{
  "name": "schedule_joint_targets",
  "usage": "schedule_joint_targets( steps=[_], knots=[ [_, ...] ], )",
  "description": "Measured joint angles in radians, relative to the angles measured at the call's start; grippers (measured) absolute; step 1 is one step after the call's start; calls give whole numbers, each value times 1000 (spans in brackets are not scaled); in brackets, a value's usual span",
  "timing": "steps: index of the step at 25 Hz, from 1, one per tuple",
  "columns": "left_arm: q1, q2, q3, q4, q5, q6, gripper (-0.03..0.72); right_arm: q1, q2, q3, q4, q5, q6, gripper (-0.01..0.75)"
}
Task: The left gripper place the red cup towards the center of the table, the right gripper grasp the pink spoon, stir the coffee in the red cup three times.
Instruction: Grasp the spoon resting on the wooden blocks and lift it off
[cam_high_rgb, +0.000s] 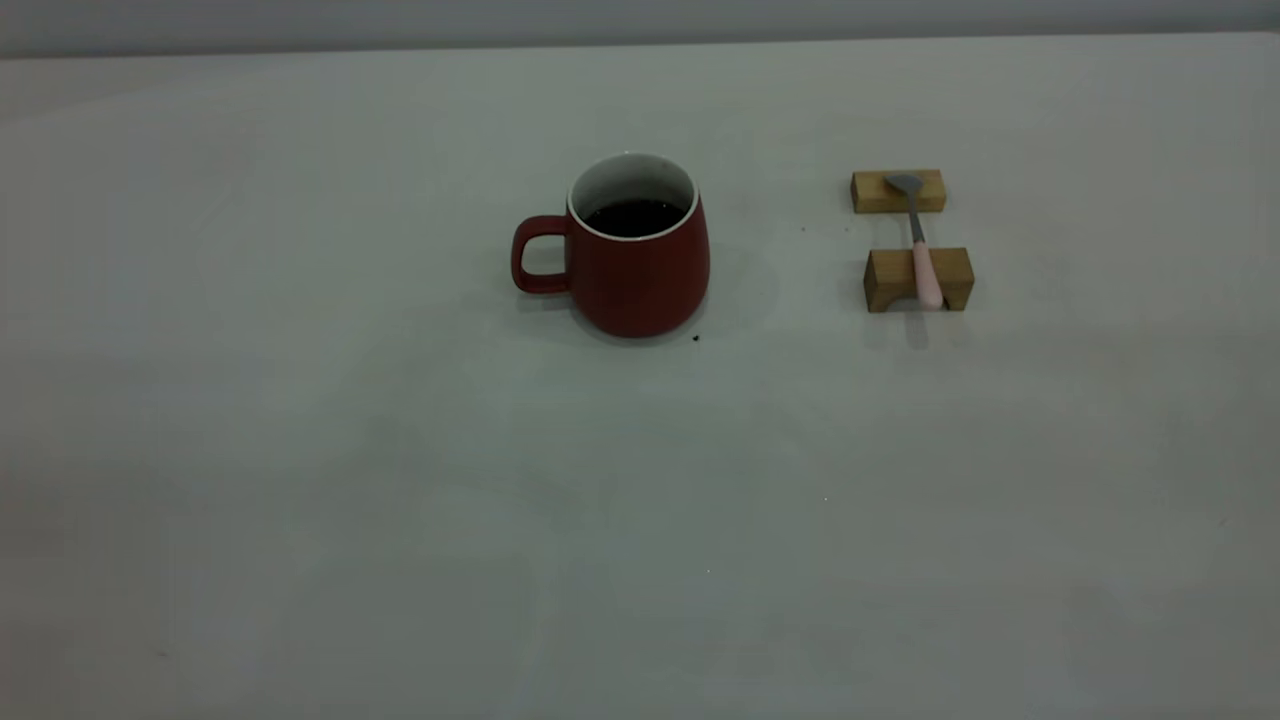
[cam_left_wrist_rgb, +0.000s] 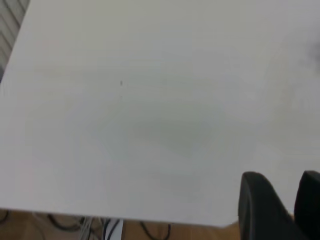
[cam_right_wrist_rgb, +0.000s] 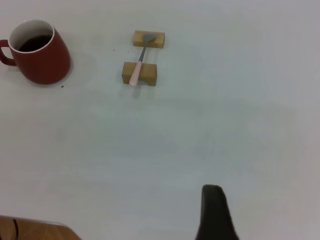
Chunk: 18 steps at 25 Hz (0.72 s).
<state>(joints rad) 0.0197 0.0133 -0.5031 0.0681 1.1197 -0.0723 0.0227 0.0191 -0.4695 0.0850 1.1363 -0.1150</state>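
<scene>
The red cup (cam_high_rgb: 640, 270) stands upright near the middle of the table (cam_high_rgb: 300, 450), its handle pointing to the exterior view's left, with dark coffee (cam_high_rgb: 633, 217) inside. The pink spoon (cam_high_rgb: 922, 250) lies to its right across two wooden blocks, bowl on the far block. Neither arm shows in the exterior view. My left gripper (cam_left_wrist_rgb: 287, 182) hovers over bare table by an edge, its tips slightly apart and holding nothing. My right gripper (cam_right_wrist_rgb: 212, 200) is far from the red cup (cam_right_wrist_rgb: 42, 57) and the pink spoon (cam_right_wrist_rgb: 138, 65), with plain table between.
Two tan wooden blocks (cam_high_rgb: 898, 191) (cam_high_rgb: 918, 279) carry the spoon. A small dark speck (cam_high_rgb: 696, 338) lies by the cup's base. In the left wrist view the table edge (cam_left_wrist_rgb: 150, 220) runs close by, with cables (cam_left_wrist_rgb: 110, 230) and wood floor below it.
</scene>
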Motion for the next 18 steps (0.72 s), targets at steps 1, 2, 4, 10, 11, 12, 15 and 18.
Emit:
schedule_joint_targets(
  steps=[1,2,4,10,11,12,15,18],
  knots=[
    [0,-16,5,0,0,6,243,0,0,0,0,0,0,562],
    [0,-26,11,-1,5,9,243,0,0,0,0,0,0,562],
    [0,-31,16,-2,11,18,243,0,0,0,0,0,0,562],
    [0,-31,16,-8,11,35,243,0,0,0,0,0,0,562],
    [0,-31,16,-8,11,35,243,0,0,0,0,0,0,562],
    [0,-31,16,-8,11,35,243,0,0,0,0,0,0,562],
    [0,-31,16,-8,11,35,243,0,0,0,0,0,0,562],
    [0,-31,16,-8,11,35,243,0,0,0,0,0,0,562]
  ],
)
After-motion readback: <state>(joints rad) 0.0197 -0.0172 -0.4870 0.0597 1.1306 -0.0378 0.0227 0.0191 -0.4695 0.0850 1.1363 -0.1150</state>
